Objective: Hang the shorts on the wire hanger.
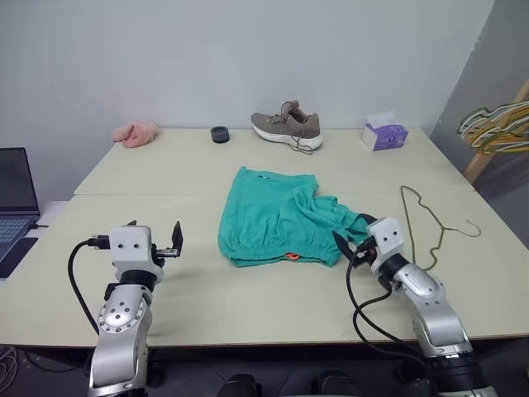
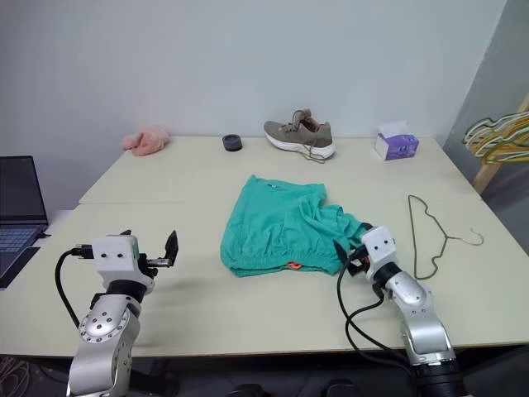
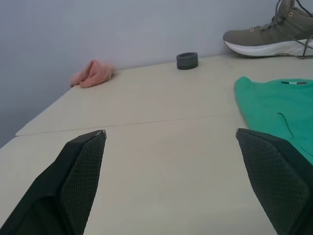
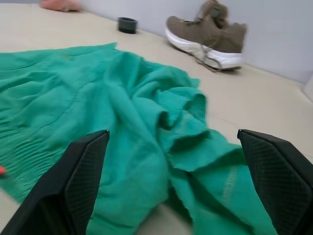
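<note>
We find the crumpled teal-green fabric shorts (image 1: 277,217) mid-table, the thin olive-green wire hanger (image 1: 430,223) lying to their right, the grey-brown sneaker (image 1: 288,128) behind them by the wall.

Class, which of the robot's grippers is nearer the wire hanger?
Right. The right gripper sits beside the shorts, near the wire hanger; the left gripper is off to the left of the shorts.

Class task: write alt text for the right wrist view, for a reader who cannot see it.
Crumpled teal shorts lie on a pale table, between the open right gripper's two black fingers. Behind them, by the wall, are a grey-brown shoe and a small dark ring.
</note>
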`<state>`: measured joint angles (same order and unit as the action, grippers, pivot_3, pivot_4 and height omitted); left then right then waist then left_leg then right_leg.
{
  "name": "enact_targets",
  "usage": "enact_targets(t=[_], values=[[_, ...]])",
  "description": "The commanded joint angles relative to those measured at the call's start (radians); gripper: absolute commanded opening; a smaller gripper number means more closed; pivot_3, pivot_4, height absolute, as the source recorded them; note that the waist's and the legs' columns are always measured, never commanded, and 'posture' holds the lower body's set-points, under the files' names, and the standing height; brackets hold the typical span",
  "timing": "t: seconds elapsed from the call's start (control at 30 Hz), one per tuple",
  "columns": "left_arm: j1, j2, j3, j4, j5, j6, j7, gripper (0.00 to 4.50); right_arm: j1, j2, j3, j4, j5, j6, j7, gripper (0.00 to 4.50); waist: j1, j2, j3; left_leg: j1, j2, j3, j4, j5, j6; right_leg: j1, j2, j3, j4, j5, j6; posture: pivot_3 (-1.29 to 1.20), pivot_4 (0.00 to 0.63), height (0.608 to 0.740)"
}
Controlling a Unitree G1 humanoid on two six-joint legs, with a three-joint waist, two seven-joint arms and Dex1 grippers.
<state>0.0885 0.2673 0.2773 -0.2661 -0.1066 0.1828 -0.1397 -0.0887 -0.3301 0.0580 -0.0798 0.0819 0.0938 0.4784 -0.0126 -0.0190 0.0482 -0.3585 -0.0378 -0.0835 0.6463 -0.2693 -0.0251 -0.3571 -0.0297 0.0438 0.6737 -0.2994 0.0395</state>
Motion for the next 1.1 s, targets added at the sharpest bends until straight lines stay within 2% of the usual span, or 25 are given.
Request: enact_targets(t=[0.03, 0.17, 0.27, 0.43, 0.6, 0.83, 0.93, 1.1], values=[[0.002, 0.022, 0.011, -0.038, -0.022, -0.043, -0.036, 4.50, -0.033, -0.034, 0.016, -0.060, 0.032, -0.040, 0.086, 4.47, 0.002, 0.000, 0.000, 0.000, 0.000, 0.000, 0.000, 0.000, 0.000, 0.000, 0.000, 0.000, 0.000, 0.000, 0.000, 0.02, 0.000, 0.740], [0.006, 0.039, 0.016, -0.029, -0.064, -0.081, -0.099, 4.50, -0.057, -0.095, 0.046, -0.079, 0.049, -0.068, 0.198, 4.47, 0.005, 0.000, 0.000, 0.000, 0.000, 0.000, 0.000, 0.000, 0.000, 0.000, 0.000, 0.000, 0.000, 0.000, 0.000, -0.01, 0.000, 0.740], [0.019, 0.054, 0.021, -0.035, -0.163, -0.074, -0.198, 4.50, -0.061, -0.157, 0.088, -0.099, 0.045, -0.106, 0.307, 4.47, 0.006, 0.000, 0.000, 0.000, 0.000, 0.000, 0.000, 0.000, 0.000, 0.000, 0.000, 0.000, -0.001, 0.000, 0.000, -0.03, 0.000, 0.740], [0.069, 0.152, -0.003, -0.045, -0.263, -0.039, -0.393, 4.50, -0.063, -0.268, 0.162, -0.093, 0.001, -0.216, 0.451, 4.47, 0.003, 0.000, 0.000, 0.000, 0.001, 0.000, 0.000, 0.000, 0.000, 0.000, 0.000, -0.001, -0.002, -0.001, -0.001, -0.04, 0.000, 0.740], [0.109, 0.267, -0.041, -0.008, -0.228, -0.071, -0.526, 4.50, -0.114, -0.286, 0.219, -0.017, -0.091, -0.243, 0.450, 4.47, -0.007, 0.000, 0.001, 0.000, 0.001, 0.001, 0.000, 0.000, 0.000, 0.000, 0.000, -0.001, -0.002, -0.001, -0.001, -0.05, 0.000, 0.740], [0.098, 0.299, -0.068, -0.006, -0.229, -0.069, -0.598, 4.50, -0.198, -0.264, 0.279, 0.092, -0.236, -0.128, 0.403, 4.47, -0.014, 0.000, 0.001, 0.001, 0.001, 0.000, -0.001, 0.000, 0.000, 0.001, 0.000, -0.001, -0.001, -0.001, -0.003, -0.05, 0.000, 0.740], [0.095, 0.299, -0.073, -0.006, -0.224, -0.070, -0.604, 4.50, -0.218, -0.261, 0.299, 0.107, -0.281, -0.098, 0.395, 3.87, -0.015, 0.000, 0.001, 0.000, 0.002, 0.000, -0.001, 0.000, 0.000, 0.000, 0.000, -0.001, -0.001, 0.001, -0.007, -0.05, 0.000, 0.740], [0.091, 0.297, -0.081, -0.001, -0.218, -0.077, -0.607, 4.50, -0.246, -0.253, 0.301, 0.113, -0.319, -0.050, 0.374, 2.13, -0.017, 0.000, 0.001, 0.000, 0.002, 0.000, -0.001, 0.000, 0.000, -0.001, 0.000, -0.001, -0.001, 0.001, -0.007, -0.05, 0.000, 0.740]])
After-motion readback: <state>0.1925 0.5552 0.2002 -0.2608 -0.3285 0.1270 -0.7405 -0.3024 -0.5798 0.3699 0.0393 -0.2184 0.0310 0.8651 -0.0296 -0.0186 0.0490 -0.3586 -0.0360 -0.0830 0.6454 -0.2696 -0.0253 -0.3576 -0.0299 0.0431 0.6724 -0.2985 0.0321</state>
